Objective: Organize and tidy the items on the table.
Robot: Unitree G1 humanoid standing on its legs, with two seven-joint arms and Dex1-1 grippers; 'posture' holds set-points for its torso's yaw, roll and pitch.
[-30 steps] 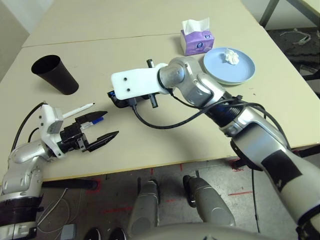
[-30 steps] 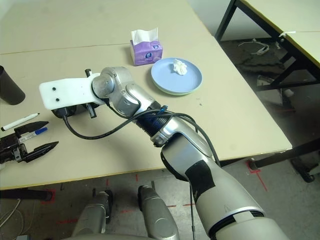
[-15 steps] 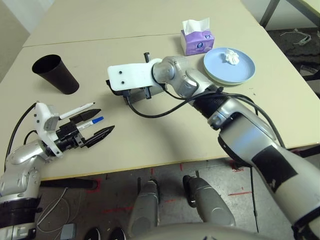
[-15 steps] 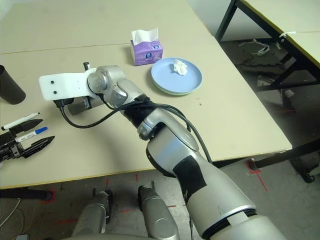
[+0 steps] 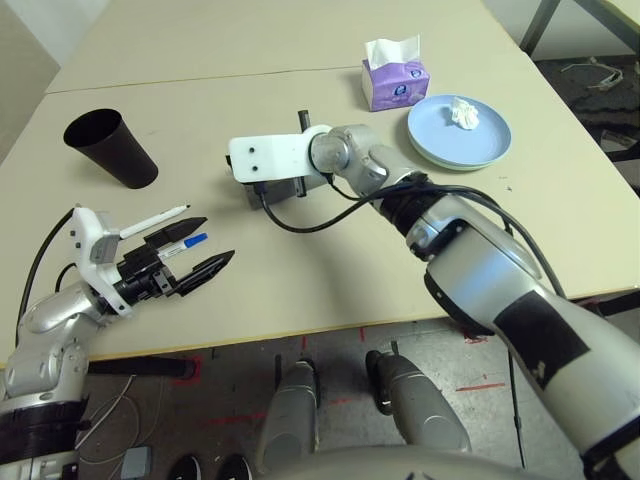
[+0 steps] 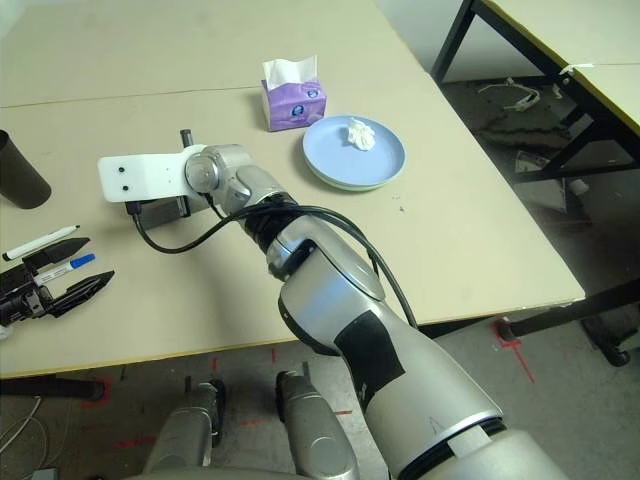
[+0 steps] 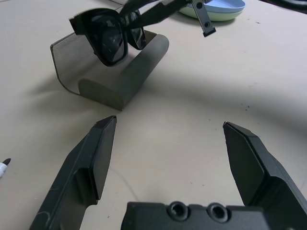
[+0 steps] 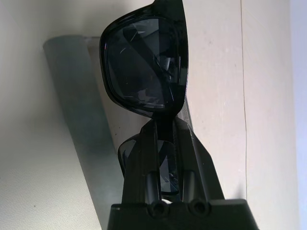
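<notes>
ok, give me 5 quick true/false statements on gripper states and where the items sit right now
1. The right gripper is shut on the sunglasses. True.
2. The sunglasses lie inside the closed case. False: they hang above the open case, held in the air.
3. The left gripper holds a pen. False: it is open and empty; both pens lie on the table beside it.
4. The tissue sits on the blue plate. True.
5. The cup stands on the plate. False: it stands on the table, far from the plate.
</notes>
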